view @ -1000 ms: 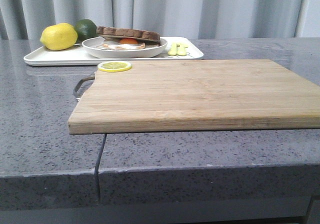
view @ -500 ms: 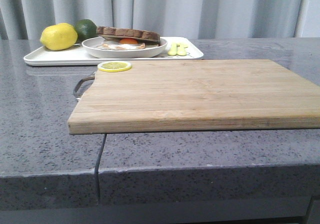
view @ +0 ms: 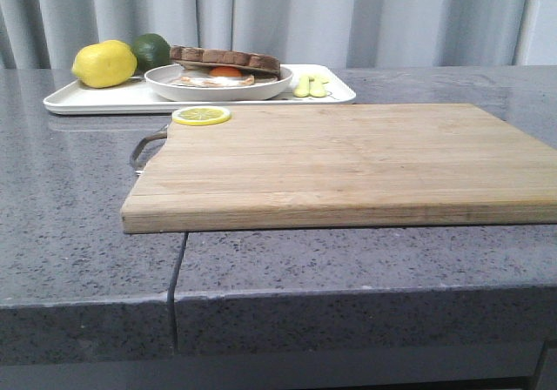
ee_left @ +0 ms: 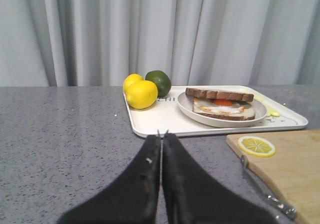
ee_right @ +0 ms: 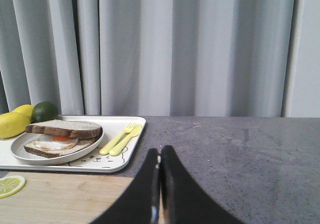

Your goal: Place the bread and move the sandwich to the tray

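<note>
Nearest to us, the grey speckled stone bench (view: 78, 251) carries a pale rectangular wooden cutting board (view: 348, 159), bare apart from a thin round lemon slice (view: 201, 115) sitting at its far left corner, by the metal handle loop (view: 146, 146) and out of the working area. Both arms hang back from the board: the left black pincer (ee_left: 161, 149) has its fingers pressed together on nothing, and the right black pincer (ee_right: 160, 164) is likewise closed and empty, which reads as a parked pose, not a grasp. Further off, the flat white rectangular tray (view: 96, 100) holds the round shallow white plate (view: 174, 83), and on it the sandwich (view: 223, 66), the dark-crusted slice of bread (ee_right: 64, 128) capping the fried egg with its orange yolk. So the job looks done. Pale yellow cutlery (ee_right: 120, 139) lies beside the plate near the bear drawing; two yellow lemons (view: 104, 63) and a dark green lime (view: 151, 50) sit at the far left end, clear of the plate
</note>
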`<action>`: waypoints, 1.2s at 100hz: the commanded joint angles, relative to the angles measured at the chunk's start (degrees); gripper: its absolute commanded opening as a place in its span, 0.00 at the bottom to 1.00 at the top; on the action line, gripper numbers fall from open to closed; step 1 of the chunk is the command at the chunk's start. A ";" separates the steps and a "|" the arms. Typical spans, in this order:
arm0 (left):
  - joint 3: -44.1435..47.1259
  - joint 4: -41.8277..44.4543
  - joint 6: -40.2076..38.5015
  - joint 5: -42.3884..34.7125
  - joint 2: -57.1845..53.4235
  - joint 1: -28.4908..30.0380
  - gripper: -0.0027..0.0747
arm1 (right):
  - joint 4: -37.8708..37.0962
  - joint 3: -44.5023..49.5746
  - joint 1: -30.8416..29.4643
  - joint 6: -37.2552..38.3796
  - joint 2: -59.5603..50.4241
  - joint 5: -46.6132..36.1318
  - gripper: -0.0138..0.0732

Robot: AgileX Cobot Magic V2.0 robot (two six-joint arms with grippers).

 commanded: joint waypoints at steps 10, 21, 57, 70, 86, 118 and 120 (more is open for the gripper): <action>3.29 5.21 -0.02 -4.29 -1.77 4.56 0.01 | -2.16 -1.39 -0.50 -0.59 -0.04 -1.63 0.08; 7.66 7.03 -2.36 -4.29 -5.17 8.94 0.01 | -2.16 -1.39 -0.50 -0.59 -0.04 -1.63 0.08; 14.01 14.12 -9.26 -1.23 -13.80 13.84 0.01 | -2.16 -1.39 -0.50 -0.59 -0.04 -1.63 0.08; 14.01 14.65 -9.26 -0.37 -13.80 14.71 0.01 | -2.14 -1.39 -0.50 -0.59 -0.04 -1.58 0.08; 14.01 13.85 -9.26 -0.59 -13.80 14.71 0.01 | -2.14 -1.39 -0.50 -0.59 -0.04 -1.58 0.08; 14.01 13.85 -9.26 -0.59 -13.70 14.71 0.01 | -2.14 -1.39 -0.50 -0.59 -0.04 -1.58 0.08; 14.01 13.85 -9.26 -0.59 -13.70 14.71 0.01 | -2.14 -1.39 -0.50 -0.59 -0.04 -1.58 0.08</action>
